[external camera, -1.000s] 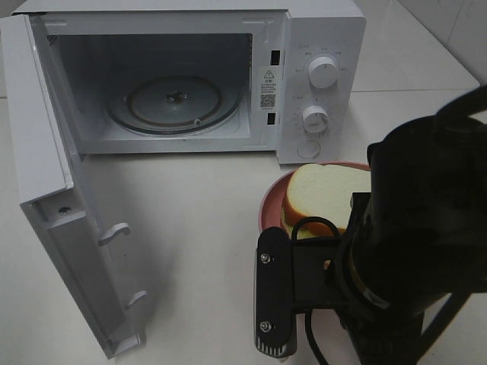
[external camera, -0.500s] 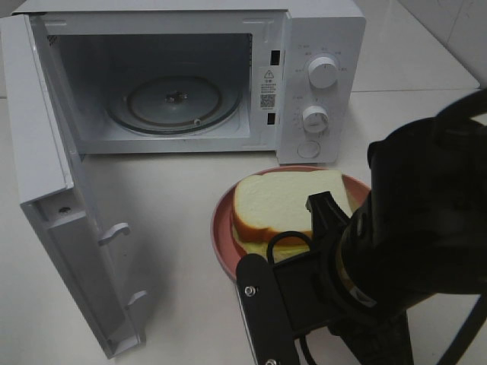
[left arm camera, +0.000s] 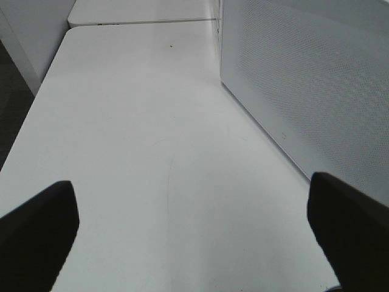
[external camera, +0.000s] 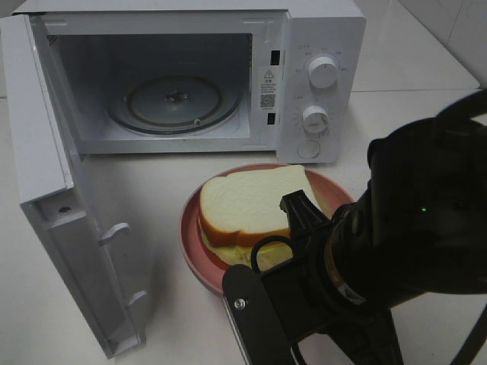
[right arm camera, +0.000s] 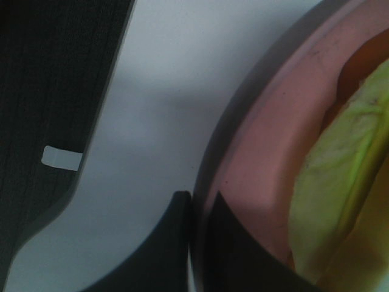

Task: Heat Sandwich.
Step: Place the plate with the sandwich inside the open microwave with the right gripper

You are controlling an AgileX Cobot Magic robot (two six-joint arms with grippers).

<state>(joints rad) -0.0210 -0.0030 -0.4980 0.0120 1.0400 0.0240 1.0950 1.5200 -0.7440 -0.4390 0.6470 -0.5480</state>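
We see the sandwich [external camera: 251,205] lying flat on the pink plate [external camera: 189,239]. The plate sits on the table [external camera: 167,190] just in front of the microwave [external camera: 319,30], at about five o'clock from its open cavity. The door [external camera: 46,152] stands wide at nine o'clock, with the glass turntable [external camera: 175,103] in view inside. The right gripper [right arm camera: 197,237] has its jaws pinched together on the plate's rim, at what looks like five o'clock of the plate, though the arm hides that edge from above. The left gripper [left arm camera: 194,231] hangs with jaws spread wide above the table, beside a perforated white panel [left arm camera: 304,79].
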